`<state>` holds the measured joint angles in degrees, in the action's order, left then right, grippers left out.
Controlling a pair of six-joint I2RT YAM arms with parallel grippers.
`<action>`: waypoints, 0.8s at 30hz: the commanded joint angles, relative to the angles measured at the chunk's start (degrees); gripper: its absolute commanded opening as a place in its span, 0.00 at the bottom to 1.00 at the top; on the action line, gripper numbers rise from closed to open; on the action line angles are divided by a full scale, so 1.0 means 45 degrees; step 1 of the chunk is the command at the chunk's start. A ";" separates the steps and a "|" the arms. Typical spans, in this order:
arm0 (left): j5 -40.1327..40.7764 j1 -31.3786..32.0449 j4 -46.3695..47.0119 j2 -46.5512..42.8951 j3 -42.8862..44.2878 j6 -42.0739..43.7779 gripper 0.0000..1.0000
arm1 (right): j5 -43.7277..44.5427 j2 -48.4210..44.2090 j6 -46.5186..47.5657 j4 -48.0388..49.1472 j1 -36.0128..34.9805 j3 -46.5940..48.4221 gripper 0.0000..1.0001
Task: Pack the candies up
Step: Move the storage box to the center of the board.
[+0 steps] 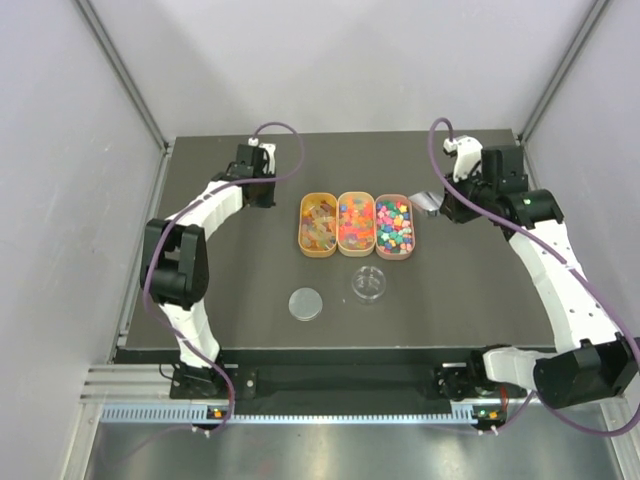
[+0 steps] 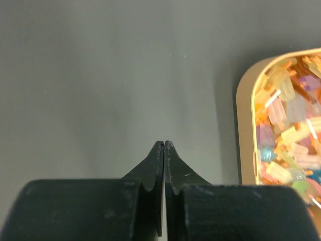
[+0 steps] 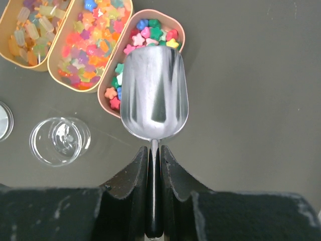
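Note:
The candies fill three orange oval trays: pale gummies (image 1: 318,228), orange-pink pieces (image 1: 356,222) and bright star shapes (image 1: 394,224). My right gripper (image 3: 154,150) is shut on the thin handle of a metal scoop (image 3: 154,95). The empty scoop bowl hangs by the right side of the star candies (image 3: 150,31). In the top view the scoop (image 1: 425,203) is just right of the trays, with the right gripper (image 1: 447,205) to the right of it. My left gripper (image 2: 164,143) is shut on nothing, over bare table left of the gummies (image 2: 288,128). From above, the left gripper (image 1: 262,195) is left of the trays.
A small clear round dish (image 1: 369,284) stands in front of the trays, and its lid (image 1: 306,303) lies to its left. In the right wrist view the dish (image 3: 59,140) is left of the fingers. The tray rim (image 2: 246,125) is close on the left gripper's right.

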<state>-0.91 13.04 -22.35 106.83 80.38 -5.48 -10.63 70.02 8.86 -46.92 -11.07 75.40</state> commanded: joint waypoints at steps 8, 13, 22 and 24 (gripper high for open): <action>-0.0208 0.1475 -0.0639 0.1182 0.0479 0.0065 0.00 | 0.0469 -0.1105 -0.1422 0.0308 0.0877 -0.1128 0.00; -0.0287 0.2121 -0.0659 0.1242 0.0205 -0.0131 0.00 | 0.0488 -0.1146 -0.1872 0.0309 0.1443 -0.1306 0.00; -0.0462 0.2844 -0.0913 0.1027 -0.0264 -0.0365 0.00 | 0.0137 -0.1145 -0.2438 0.0484 0.1679 -0.1422 0.00; -0.0462 0.3020 -0.0874 0.1007 -0.0284 -0.0385 0.00 | 0.0078 -0.1204 -0.2399 0.0445 0.1679 -0.1617 0.00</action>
<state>-0.93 24.36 -26.30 112.42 79.70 -6.09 -9.17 66.46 -0.51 -47.35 -3.95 68.86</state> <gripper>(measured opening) 0.010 0.113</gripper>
